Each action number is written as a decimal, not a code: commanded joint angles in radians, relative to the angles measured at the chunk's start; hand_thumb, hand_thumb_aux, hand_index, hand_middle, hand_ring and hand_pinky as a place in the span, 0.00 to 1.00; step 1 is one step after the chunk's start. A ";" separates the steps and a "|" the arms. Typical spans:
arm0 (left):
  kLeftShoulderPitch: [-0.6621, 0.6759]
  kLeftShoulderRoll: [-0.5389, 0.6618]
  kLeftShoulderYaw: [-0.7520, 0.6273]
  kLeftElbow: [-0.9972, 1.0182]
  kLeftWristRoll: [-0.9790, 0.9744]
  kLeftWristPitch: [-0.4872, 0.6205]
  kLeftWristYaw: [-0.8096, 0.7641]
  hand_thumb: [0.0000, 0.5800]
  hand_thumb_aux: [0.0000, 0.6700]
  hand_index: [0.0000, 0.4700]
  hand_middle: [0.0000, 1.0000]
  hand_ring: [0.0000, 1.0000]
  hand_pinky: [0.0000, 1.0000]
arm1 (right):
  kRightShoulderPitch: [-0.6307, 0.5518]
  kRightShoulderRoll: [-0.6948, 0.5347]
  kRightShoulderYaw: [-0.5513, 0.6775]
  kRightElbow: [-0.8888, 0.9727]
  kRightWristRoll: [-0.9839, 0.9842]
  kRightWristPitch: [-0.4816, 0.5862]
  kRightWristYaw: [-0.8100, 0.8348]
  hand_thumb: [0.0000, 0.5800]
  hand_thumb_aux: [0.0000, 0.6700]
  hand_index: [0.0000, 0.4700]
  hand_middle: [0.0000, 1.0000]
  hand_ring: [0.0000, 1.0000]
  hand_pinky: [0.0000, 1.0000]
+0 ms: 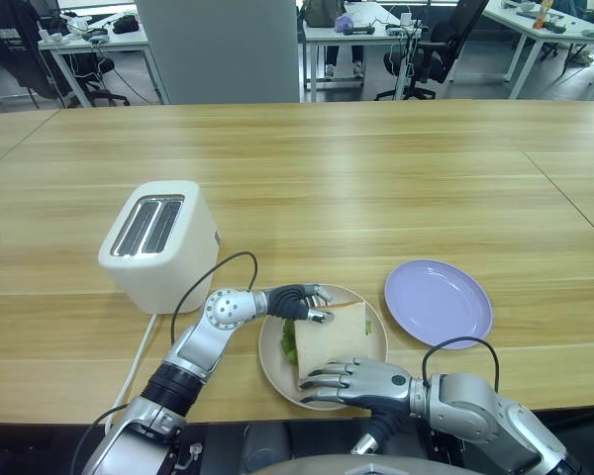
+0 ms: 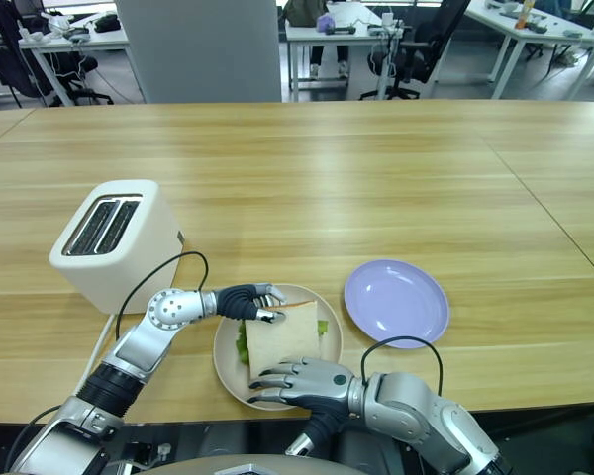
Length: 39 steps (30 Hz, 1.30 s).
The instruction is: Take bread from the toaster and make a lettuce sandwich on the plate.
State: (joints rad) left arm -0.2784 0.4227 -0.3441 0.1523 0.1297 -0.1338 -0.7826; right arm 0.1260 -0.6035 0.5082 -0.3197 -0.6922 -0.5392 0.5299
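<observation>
**Both hands on the sandwich in the cream plate**

Standing at the left of the desk [image 1: 376, 168]: a white toaster [image 1: 158, 244], its cord [image 1: 137, 358] running toward the near edge. Curling at the far left corner of the bread slice [image 1: 332, 336]: the left hand [image 1: 295, 300], fingers [image 1: 317, 296] pinching that corner. Lying in the cream plate [image 1: 273, 368]: the slice, covering lettuce [image 1: 289, 341] that is peeking out at its left and right edges. Resting on the slice's near edge: the right hand [image 1: 361, 378], fingers [image 1: 322, 376] spread and gripping nothing. Sitting just right of the cream plate, apart from it: a purple plate [image 1: 438, 302].
</observation>
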 commanded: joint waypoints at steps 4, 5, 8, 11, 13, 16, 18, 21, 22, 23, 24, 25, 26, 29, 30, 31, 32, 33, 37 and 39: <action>-0.011 0.009 -0.043 0.048 0.071 -0.040 0.016 1.00 1.00 0.98 1.00 1.00 1.00 | 0.016 -0.019 -0.007 -0.024 0.062 0.034 0.042 0.00 0.00 0.00 0.00 0.00 0.00; -0.012 0.009 -0.042 0.054 0.073 -0.043 0.018 1.00 1.00 0.98 1.00 1.00 1.00 | 0.018 -0.024 -0.013 -0.042 0.078 0.040 0.050 0.00 0.00 0.00 0.00 0.00 0.00; -0.018 0.008 -0.039 0.071 0.079 -0.052 0.029 1.00 1.00 0.98 1.00 1.00 1.00 | 0.015 -0.042 -0.040 -0.094 0.122 0.055 0.066 0.00 0.00 0.00 0.00 0.00 0.00; -0.025 0.008 -0.041 0.091 0.092 -0.064 0.044 1.00 1.00 0.98 1.00 1.00 1.00 | 0.009 -0.057 -0.078 -0.146 0.168 0.075 0.076 0.00 0.00 0.00 0.00 0.00 0.00; -0.029 0.007 -0.040 0.100 0.094 -0.070 0.049 1.00 1.00 0.98 1.00 1.00 1.00 | 0.002 -0.067 -0.108 -0.175 0.197 0.090 0.083 0.00 0.00 0.00 0.00 0.00 0.00; -0.033 0.007 -0.035 0.094 0.080 -0.071 0.044 1.00 1.00 0.98 1.00 1.00 1.00 | -0.003 -0.081 -0.142 -0.203 0.224 0.104 0.092 0.00 0.00 0.00 0.00 0.00 0.00; -0.031 0.005 -0.027 0.078 0.058 -0.061 0.032 1.00 1.00 0.98 1.00 1.00 1.00 | -0.004 -0.090 -0.161 -0.213 0.239 0.109 0.095 0.00 0.00 0.00 0.00 0.00 0.00; -0.038 0.010 -0.019 0.067 0.044 -0.052 0.022 1.00 1.00 0.98 1.00 1.00 1.00 | -0.009 -0.105 -0.203 -0.210 0.257 0.114 0.091 0.00 0.00 0.00 0.00 0.00 0.00; -0.042 0.013 -0.018 0.073 0.047 -0.054 0.024 1.00 1.00 0.98 1.00 1.00 1.00 | -0.011 -0.107 -0.211 -0.204 0.256 0.114 0.088 0.00 0.00 0.00 0.00 0.00 0.00; -0.047 0.015 -0.017 0.082 0.049 -0.057 0.026 1.00 1.00 0.98 1.00 1.00 1.00 | -0.013 -0.105 -0.215 -0.198 0.254 0.115 0.085 0.00 0.00 0.00 0.00 0.00 0.00; -0.049 0.015 -0.016 0.091 0.051 -0.061 0.028 1.00 1.00 0.98 1.00 1.00 1.00 | -0.017 -0.104 -0.215 -0.188 0.249 0.114 0.084 0.00 0.00 0.00 0.00 0.00 0.00; -0.052 0.016 -0.016 0.102 0.054 -0.066 0.031 1.00 1.00 0.98 1.00 1.00 1.00 | -0.019 -0.103 -0.214 -0.177 0.240 0.112 0.082 0.00 0.00 0.00 0.00 0.00 0.00; -0.052 0.016 -0.016 0.108 0.056 -0.069 0.034 1.00 1.00 0.98 1.00 1.00 1.00 | -0.021 -0.100 -0.208 -0.162 0.230 0.109 0.080 0.00 0.00 0.00 0.00 0.00 0.00; -0.055 0.014 -0.019 0.122 0.063 -0.075 0.042 1.00 1.00 0.98 1.00 1.00 1.00 | -0.020 -0.095 -0.170 -0.112 0.168 0.094 0.075 0.00 0.00 0.00 0.00 0.00 0.00; -0.056 0.012 -0.020 0.130 0.066 -0.079 0.046 1.00 1.00 0.98 1.00 1.00 1.00 | -0.019 -0.092 -0.150 -0.090 0.136 0.082 0.069 0.00 0.00 0.00 0.00 0.00 0.00; -0.057 0.011 -0.021 0.135 0.068 -0.081 0.049 1.00 1.00 0.98 1.00 1.00 1.00 | -0.018 -0.088 -0.133 -0.073 0.114 0.074 0.065 0.00 0.00 0.00 0.00 0.00 0.00; -0.058 0.010 -0.021 0.138 0.069 -0.083 0.051 1.00 1.00 0.98 1.00 1.00 1.00 | -0.016 -0.082 -0.116 -0.055 0.095 0.069 0.062 0.00 0.00 0.00 0.00 0.00 0.00; -0.059 0.008 -0.022 0.141 0.070 -0.083 0.052 1.00 1.00 0.98 1.00 1.00 1.00 | -0.017 -0.075 -0.095 -0.033 0.070 0.063 0.059 0.00 0.00 0.00 0.00 0.00 0.00; -0.061 0.003 -0.030 0.155 0.081 -0.093 0.060 1.00 1.00 0.98 1.00 1.00 1.00 | -0.029 -0.046 -0.019 0.048 -0.027 0.050 0.050 0.00 0.00 0.00 0.00 0.00 0.00; -0.061 -0.001 -0.033 0.160 0.085 -0.098 0.062 1.00 1.00 0.98 1.00 1.00 1.00 | -0.039 -0.033 0.009 0.076 -0.063 0.050 0.049 0.00 0.00 0.00 0.00 0.00 0.00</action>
State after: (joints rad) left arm -0.3296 0.4307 -0.3647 0.3121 0.2019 -0.2157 -0.7215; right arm 0.0787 -0.6423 0.4489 -0.3162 -0.6945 -0.4932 0.5533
